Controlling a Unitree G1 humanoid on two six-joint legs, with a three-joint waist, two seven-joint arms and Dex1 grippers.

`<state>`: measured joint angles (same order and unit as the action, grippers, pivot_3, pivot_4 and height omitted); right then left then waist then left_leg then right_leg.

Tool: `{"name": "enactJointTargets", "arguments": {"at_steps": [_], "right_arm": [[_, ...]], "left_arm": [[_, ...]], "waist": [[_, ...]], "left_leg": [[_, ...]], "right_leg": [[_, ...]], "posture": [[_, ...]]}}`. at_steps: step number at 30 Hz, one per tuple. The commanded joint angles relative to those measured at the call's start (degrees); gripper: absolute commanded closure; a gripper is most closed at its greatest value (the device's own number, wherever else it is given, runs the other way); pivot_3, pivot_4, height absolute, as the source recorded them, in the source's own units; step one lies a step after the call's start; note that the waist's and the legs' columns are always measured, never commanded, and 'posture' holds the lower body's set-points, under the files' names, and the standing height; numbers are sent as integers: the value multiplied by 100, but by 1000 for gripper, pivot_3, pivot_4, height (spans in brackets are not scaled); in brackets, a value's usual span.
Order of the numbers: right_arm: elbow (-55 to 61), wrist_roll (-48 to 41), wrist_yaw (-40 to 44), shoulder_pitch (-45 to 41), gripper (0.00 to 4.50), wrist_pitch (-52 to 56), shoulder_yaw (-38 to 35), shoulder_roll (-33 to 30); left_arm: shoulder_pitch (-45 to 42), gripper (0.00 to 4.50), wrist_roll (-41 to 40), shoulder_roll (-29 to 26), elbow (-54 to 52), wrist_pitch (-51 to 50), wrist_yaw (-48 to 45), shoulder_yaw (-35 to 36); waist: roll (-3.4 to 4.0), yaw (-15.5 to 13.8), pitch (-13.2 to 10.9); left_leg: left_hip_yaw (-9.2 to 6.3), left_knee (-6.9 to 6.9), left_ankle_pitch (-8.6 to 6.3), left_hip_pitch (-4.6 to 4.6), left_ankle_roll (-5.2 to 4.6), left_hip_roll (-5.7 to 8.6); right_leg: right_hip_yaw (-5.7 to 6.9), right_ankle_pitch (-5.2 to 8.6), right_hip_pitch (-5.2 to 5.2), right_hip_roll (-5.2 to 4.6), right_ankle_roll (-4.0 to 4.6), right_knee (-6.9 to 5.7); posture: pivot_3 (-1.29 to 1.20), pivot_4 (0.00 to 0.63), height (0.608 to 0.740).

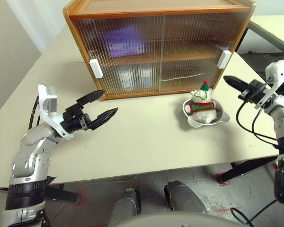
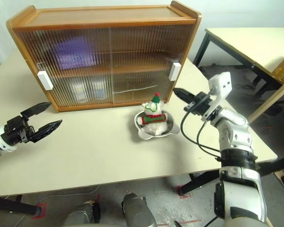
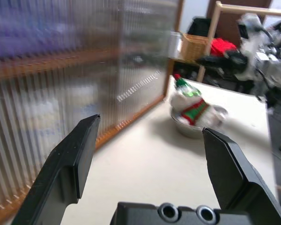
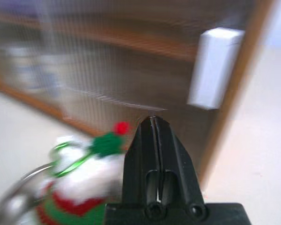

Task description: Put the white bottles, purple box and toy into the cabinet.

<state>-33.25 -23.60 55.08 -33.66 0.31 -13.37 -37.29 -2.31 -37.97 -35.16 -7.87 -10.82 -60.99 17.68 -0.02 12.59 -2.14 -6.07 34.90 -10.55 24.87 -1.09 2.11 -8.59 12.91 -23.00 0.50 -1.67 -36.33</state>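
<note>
Progress: the purple box already sits on the cabinet's upper shelf, and pale shapes that look like the white bottles stand on the lower shelf; only blurred outlines show through the ribbed doors, so I cannot count 2 for sure.
Left to do: the toy is not yet in the cabinet.
Toy: lies in a shiny metal dish on the table, just in front of the cabinet's right door.
Cabinet: both sliding doors look drawn across, white handles at the outer edges, so a door likely needs sliding before the toy goes in.
Left hand: fingers spread wide, empty, above the table well left of the dish.
Right hand: fingers pressed together, holding nothing, near the right handle, above and beside the toy.
</note>
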Motion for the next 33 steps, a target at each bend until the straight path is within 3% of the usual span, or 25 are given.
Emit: {"name": "enactJointTargets", "arguments": {"at_steps": [1,15,33], "right_arm": [[-259,252,-305,-215,4486,-244,-50,0],[-1261,1179,-1157,-1197,4486,-1059,226,84],[-1466,1587,-1174,-1521,4486,-988,500,155]], "left_arm": [[211,0,11,-46,-295,24,-17,5],[395,0,117,-79,-639,-59,267,-101],[524,0,76,-82,-829,-63,494,-94]], "waist": [[0,1,0],[18,-57,8],[37,-83,20]], "left_leg": [[0,0,-1,0,1,-7],[1,-2,-1,-1,2,-30],[2,-2,-1,-3,2,-38]], "right_leg": [[1,-1,0,1,2,0],[5,-6,-2,11,11,0],[6,-11,-4,20,18,-2]], "posture": [[-240,57,740],[-207,52,740],[-192,45,740]]}}
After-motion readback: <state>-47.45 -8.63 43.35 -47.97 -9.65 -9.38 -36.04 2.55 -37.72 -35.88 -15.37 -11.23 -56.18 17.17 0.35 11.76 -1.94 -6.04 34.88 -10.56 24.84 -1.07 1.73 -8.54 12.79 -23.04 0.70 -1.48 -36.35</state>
